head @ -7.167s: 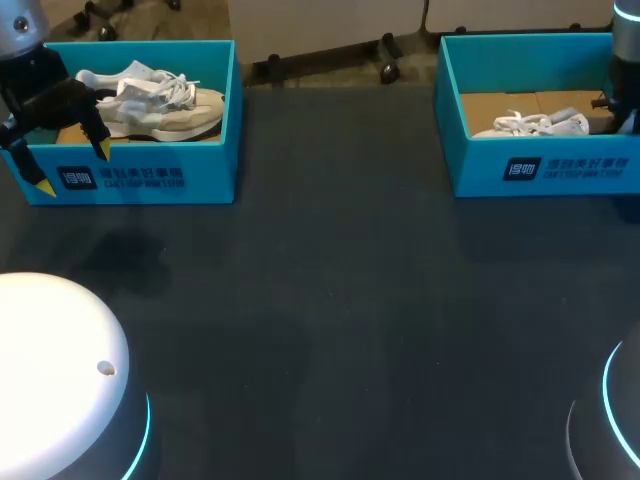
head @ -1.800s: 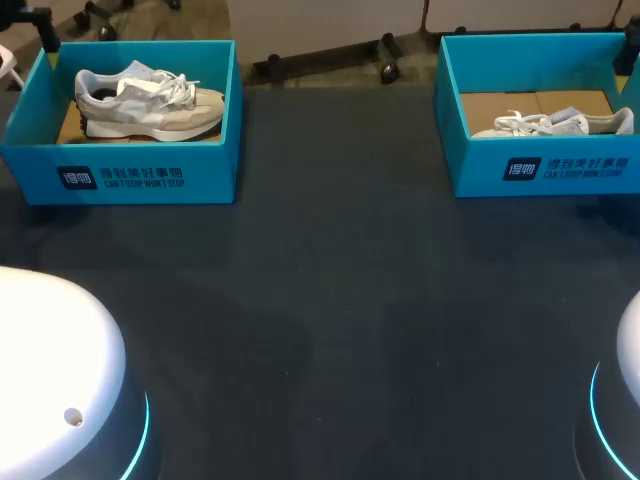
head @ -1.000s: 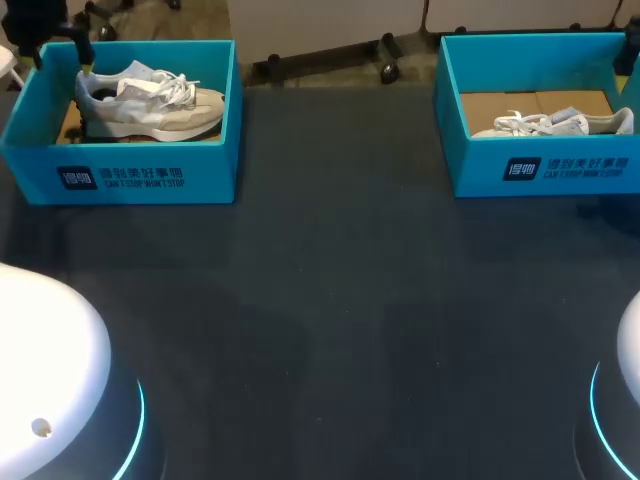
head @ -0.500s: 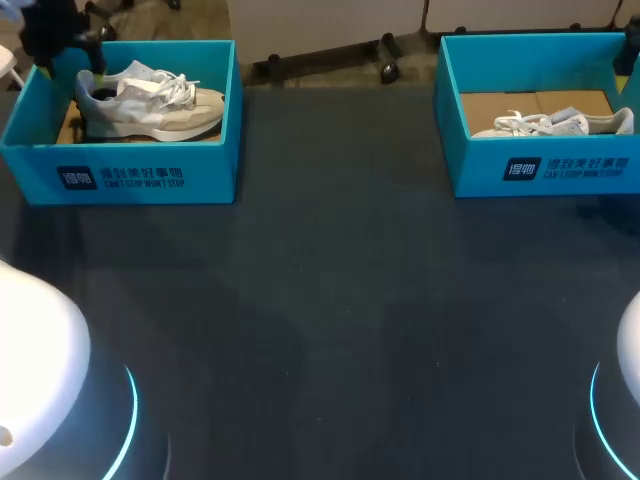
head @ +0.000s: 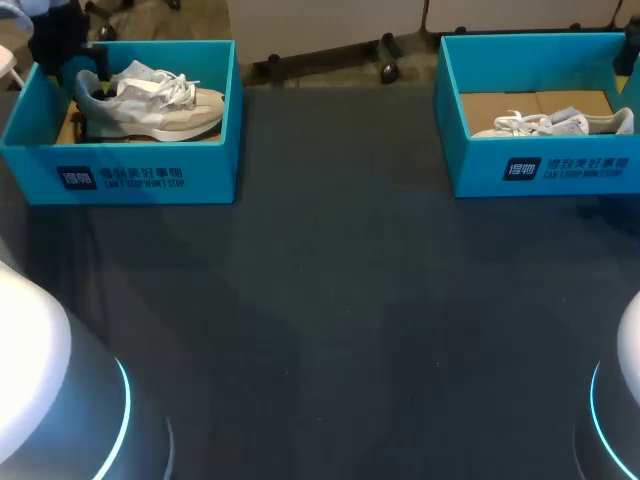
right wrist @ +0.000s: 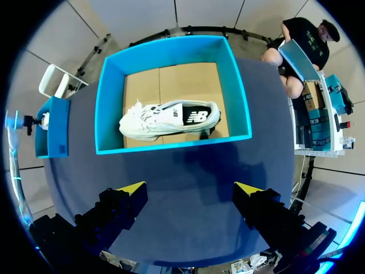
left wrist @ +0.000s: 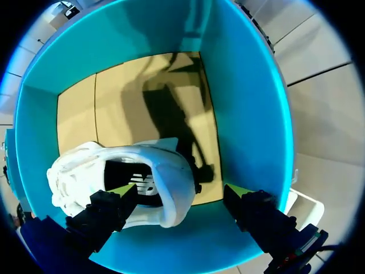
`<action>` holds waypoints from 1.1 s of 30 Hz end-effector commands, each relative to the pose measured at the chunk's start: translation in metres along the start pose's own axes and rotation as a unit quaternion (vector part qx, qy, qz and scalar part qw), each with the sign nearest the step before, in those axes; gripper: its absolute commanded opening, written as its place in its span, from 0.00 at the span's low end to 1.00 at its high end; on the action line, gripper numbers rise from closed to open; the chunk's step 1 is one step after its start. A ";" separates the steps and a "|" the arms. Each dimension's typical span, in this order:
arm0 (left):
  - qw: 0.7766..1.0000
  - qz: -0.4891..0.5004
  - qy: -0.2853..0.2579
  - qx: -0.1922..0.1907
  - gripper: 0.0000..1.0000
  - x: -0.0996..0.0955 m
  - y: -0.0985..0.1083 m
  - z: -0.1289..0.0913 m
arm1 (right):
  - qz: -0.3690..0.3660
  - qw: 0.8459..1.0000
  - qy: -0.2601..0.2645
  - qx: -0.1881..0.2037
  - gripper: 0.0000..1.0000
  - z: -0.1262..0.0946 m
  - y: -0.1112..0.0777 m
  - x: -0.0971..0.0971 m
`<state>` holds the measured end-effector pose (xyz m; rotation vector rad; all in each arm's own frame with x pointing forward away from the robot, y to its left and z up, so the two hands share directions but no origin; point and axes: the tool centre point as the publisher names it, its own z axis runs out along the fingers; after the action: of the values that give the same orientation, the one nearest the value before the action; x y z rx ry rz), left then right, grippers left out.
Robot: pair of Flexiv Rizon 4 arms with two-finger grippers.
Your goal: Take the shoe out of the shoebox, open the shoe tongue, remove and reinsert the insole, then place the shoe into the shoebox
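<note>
The left claw (left wrist: 181, 191) hangs spread over the teal shoebox (left wrist: 254, 114), with the heel of the white shoe (left wrist: 74, 177) between its fingers. The head view shows only a dark mass there. The right claw (right wrist: 191, 188), also spread, hovers high, with a second shoe (right wrist: 171, 120) in a second shoebox (right wrist: 171, 145) ahead. The left claw has come down over the heel, and both shoes are unmoved. The table (head: 340, 300) is dark.

Left shoebox (head: 130, 178) holds 1 shoe (head: 150, 105), right shoebox (head: 480, 165) another shoe (head: 560, 123); both at the table's (head: 340, 300) back
</note>
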<state>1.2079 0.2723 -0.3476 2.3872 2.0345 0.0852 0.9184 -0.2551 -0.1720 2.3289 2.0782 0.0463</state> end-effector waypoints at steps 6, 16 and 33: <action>1.000 0.007 -0.008 0.012 1.00 -0.002 0.007 0.013 | 0.001 1.000 -0.001 0.000 1.00 0.000 0.000 0.000; 1.000 0.006 -0.009 0.019 1.00 -0.008 0.003 0.026 | 0.001 1.000 -0.001 0.000 1.00 0.000 0.000 0.000; 1.000 -0.007 -0.007 0.029 0.98 -0.007 -0.001 0.045 | 0.001 1.000 -0.001 0.000 1.00 0.000 0.000 0.000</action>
<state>1.2002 0.2659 -0.3905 2.3915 2.0724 0.0264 0.9184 -0.2551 -0.1720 2.3289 2.0782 0.0462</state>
